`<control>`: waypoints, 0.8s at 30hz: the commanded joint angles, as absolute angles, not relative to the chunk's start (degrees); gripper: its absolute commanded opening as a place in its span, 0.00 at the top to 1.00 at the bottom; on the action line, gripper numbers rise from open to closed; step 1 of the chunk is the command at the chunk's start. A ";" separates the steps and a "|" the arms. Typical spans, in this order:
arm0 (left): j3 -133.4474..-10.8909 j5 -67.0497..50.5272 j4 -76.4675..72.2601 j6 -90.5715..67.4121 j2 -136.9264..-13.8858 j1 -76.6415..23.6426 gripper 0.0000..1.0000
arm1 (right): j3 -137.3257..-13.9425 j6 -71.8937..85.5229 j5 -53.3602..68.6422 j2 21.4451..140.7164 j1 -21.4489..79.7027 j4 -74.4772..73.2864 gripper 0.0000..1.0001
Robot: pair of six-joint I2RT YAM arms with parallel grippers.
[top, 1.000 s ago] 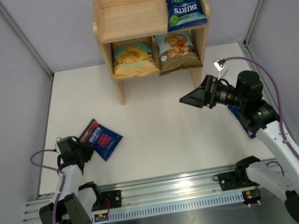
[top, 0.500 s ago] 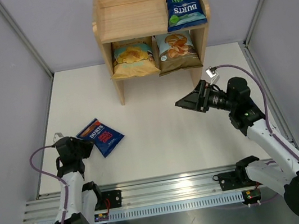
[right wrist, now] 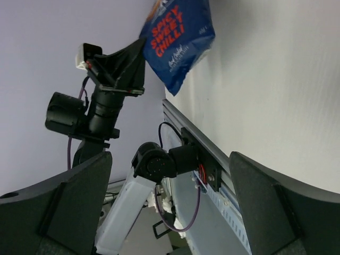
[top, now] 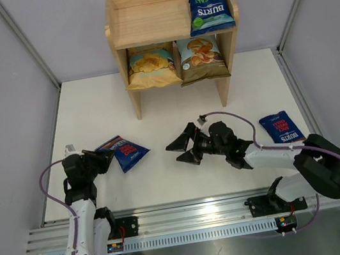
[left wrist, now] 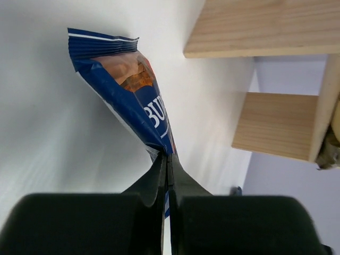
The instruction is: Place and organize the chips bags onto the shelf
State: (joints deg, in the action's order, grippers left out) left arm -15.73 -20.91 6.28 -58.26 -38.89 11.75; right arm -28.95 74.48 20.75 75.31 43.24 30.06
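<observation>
My left gripper (top: 102,158) is shut on the side edge of a dark-blue Burts chips bag (top: 125,152) with red lettering, and the pinched side is tilted up off the white table. In the left wrist view the fingers (left wrist: 166,159) meet on the bag's edge (left wrist: 127,87). My right gripper (top: 183,149) stands open low over the table's middle, pointing left at that bag (right wrist: 178,42), with nothing between its fingers (right wrist: 171,156). A second red-lettered Burts bag (top: 280,128) lies flat at the right. The wooden shelf (top: 147,21) holds a green-lettered Burts bag (top: 209,8) on top, with a yellow bag (top: 150,66) and a Cassava bag (top: 201,58) below.
The shelf's top tier has bare wood left of the green-lettered bag. Its legs (top: 136,104) stand on the table at the back. Grey walls close in both sides, and a metal rail (top: 196,210) runs along the near edge.
My left gripper closed on the bag's side edge and drew it up and slightly right. My right arm swung down and left to the table's middle, uncovering the bag at the right.
</observation>
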 commanded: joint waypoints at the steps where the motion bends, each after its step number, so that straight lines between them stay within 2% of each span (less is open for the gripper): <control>1: -18.28 -26.19 0.62 -63.36 -37.53 10.46 1.00 | -30.92 84.97 11.17 80.23 48.85 41.47 0.00; 7: -18.72 -26.72 -1.13 -66.97 -36.39 6.60 1.00 | -35.76 89.20 8.26 89.64 53.70 47.28 0.00; 11: -18.99 -26.46 -2.19 -68.29 -34.81 3.52 1.00 | -39.19 90.88 11.24 95.52 53.70 50.89 0.01; 12: -18.90 -26.46 -2.98 -68.29 -34.54 2.21 1.00 | -39.81 91.14 11.68 96.32 53.70 51.85 0.03; 21: -17.67 -26.19 -11.15 -68.91 -31.21 -2.45 1.00 | -41.83 92.11 10.99 97.65 53.70 49.57 0.05; 24: -18.28 -25.40 -11.34 -68.56 -30.50 -4.30 1.00 | -42.45 92.11 11.16 98.61 53.70 50.97 0.13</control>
